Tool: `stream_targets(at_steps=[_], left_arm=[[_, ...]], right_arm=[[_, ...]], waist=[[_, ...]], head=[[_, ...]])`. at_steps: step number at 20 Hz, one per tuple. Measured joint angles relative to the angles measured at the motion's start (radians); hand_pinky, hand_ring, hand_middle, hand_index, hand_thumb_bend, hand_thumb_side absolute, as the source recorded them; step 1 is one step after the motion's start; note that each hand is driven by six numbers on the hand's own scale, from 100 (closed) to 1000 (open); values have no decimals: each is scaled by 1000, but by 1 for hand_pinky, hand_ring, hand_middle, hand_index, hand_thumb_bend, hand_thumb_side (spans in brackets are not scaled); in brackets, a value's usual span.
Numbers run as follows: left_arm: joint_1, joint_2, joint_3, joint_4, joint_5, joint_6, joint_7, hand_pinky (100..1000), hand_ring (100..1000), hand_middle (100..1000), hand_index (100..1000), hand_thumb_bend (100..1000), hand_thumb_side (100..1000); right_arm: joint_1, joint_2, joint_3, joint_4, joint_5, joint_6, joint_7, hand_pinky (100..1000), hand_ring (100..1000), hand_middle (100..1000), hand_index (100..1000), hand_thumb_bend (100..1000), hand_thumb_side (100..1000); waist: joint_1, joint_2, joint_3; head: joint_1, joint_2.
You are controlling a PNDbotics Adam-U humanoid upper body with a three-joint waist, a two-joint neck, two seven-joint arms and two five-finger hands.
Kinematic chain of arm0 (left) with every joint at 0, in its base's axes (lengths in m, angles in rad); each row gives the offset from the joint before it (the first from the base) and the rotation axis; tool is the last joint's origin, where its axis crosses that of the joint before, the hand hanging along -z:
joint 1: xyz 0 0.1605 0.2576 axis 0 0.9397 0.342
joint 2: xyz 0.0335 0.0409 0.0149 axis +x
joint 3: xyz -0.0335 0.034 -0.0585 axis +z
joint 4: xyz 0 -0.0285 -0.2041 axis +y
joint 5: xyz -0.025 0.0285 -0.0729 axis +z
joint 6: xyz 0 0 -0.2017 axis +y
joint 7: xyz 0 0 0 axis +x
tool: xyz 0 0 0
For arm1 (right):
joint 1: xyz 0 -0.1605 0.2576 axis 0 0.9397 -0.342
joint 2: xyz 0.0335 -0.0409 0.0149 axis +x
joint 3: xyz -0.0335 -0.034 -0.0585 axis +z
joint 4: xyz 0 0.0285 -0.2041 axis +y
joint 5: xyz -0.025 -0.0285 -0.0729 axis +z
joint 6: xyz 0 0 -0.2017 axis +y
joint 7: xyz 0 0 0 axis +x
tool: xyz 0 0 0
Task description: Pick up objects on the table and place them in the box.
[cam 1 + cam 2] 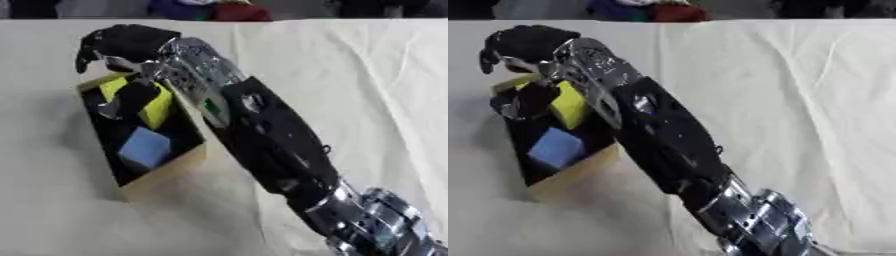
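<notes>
Reaching in from the 5 o'clock corner, the right arm (280, 150) runs diagonally up across the cloth-covered counter (367, 90) and ends in the right robot hand (122, 42), which sits at about 11 o'clock, above the far end of the box (166, 172). Its dark fingers (85, 57) are curled downward over the box's far rim, and whether they have hold of anything cannot be told. Nearest the camera, the silver wrist and elbow joints fill the lower right. Beyond them, at 9 o'clock, the open cardboard box lies askew on the counter with a dark inside. Within it, a blue block (144, 147) lies toward the near end, and a yellow block (157, 107) stands tilted farther in, just under the forearm. The hand's thumb, dark with a shiny silvery part (118, 107), hangs over the box beside the yellow block toward the box's left wall. At 12 o'clock, past the counter's far edge, some blue and red things (210, 10) show
</notes>
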Motion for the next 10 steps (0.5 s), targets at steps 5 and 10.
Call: stream_targets(at_steps=[5,10], left_arm=[[0,0,0,0,0,-1,-1,590,659,786,802,100,665],[0,0,0,0,0,-1,-1,591,660,786,802,100,665]], right_arm=[[0,-5,-1,-17,-9,8,7,840,927,789,822,149,547],[0,-27,-27,-100,-43,42,-8,839,917,782,824,100,588]], waist=[[0,0,0],[2,0,-2]], head=[[0,0],[0,0]])
